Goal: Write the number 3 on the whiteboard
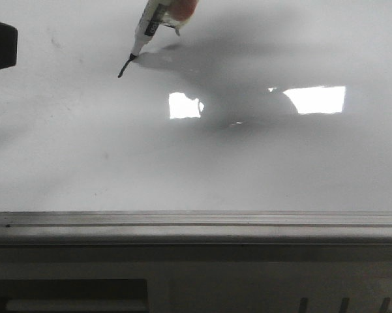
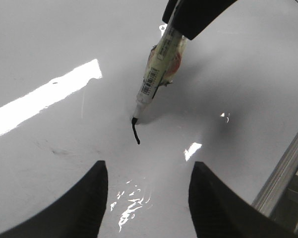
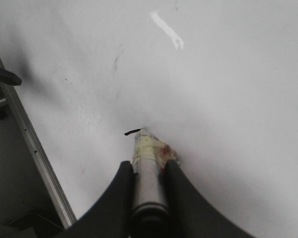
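The whiteboard [image 1: 248, 169] fills all views. No whole number 3 shows on it, only a short curved dark stroke [image 1: 124, 67], also seen in the left wrist view [image 2: 135, 133] and the right wrist view [image 3: 132, 132]. My right gripper [image 3: 149, 166] is shut on a white marker [image 3: 148, 173] wrapped in tape. The marker [image 1: 150, 26] leans down with its tip touching the upper end of the stroke. It also shows in the left wrist view [image 2: 156, 74]. My left gripper [image 2: 149, 173] is open and empty, hovering over the board near the stroke.
A silver edge rail [image 1: 196, 225] runs along the board's near side and shows in both wrist views [image 2: 282, 173] [image 3: 34, 148]. Bright light reflections [image 1: 316, 99] and faint smudges [image 3: 116, 62] mark the board. A dark block [image 1: 0, 44] sits at the left edge.
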`<state>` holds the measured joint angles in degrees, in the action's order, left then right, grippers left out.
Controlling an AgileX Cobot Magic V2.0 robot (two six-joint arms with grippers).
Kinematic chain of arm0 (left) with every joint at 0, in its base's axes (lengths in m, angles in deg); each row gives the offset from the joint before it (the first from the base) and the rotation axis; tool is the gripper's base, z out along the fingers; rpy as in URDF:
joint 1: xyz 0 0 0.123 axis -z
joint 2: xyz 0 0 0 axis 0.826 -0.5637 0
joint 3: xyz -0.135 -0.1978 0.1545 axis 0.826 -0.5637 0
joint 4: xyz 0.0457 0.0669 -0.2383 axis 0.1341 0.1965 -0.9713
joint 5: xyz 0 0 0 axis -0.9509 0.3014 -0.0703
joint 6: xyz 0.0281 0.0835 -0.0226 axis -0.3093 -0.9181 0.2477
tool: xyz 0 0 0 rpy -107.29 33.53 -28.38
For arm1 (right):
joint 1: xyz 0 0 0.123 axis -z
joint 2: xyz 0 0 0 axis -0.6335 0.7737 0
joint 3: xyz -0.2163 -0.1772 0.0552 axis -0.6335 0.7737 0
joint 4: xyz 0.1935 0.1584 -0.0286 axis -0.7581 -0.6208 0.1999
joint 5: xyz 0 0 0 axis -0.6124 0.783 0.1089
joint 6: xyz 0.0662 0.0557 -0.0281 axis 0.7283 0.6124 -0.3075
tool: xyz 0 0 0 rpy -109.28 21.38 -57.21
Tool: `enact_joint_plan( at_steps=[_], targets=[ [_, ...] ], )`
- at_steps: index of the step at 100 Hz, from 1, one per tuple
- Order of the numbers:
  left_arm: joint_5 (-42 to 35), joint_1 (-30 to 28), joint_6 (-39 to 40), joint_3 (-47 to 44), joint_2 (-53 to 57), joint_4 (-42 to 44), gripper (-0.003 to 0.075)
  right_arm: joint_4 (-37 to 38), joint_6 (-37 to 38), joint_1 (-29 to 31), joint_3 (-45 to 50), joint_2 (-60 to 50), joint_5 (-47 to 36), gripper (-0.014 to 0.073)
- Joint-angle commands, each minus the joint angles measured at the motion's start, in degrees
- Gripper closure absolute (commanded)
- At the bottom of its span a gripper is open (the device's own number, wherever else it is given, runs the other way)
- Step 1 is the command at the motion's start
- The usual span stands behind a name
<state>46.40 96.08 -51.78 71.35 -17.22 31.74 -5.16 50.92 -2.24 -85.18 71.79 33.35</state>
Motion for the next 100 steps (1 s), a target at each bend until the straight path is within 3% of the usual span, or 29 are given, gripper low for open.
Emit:
enact_joint_plan(
  at_steps=[1, 21, 71, 100],
  targets=[
    [-4.94, -0.07, 0.12, 1.46, 0.23, -0.94, 0.0373, 1.95, 0.29, 1.77, -2.13, -1.77, -0.48, 0.0658],
    [-4.94, -0.07, 0.12, 1.46, 0.23, -0.94, 0.0373, 1.00, 1.23, 1.95, -1.88, -1.90, 6.74, 0.0658],
    [-4.99, -0.07, 0.12, 1.46, 0.23, -0.94, 0.0373, -0.15, 1.23, 0.55, -0.76, -1.21, 5.39, 0.0658],
    [-5.12, -0.07, 0.12, 1.46, 0.23, -0.94, 0.0373, -2.33, 2.07, 0.30, -0.40, -1.10, 9.95, 0.0658]
  ],
)
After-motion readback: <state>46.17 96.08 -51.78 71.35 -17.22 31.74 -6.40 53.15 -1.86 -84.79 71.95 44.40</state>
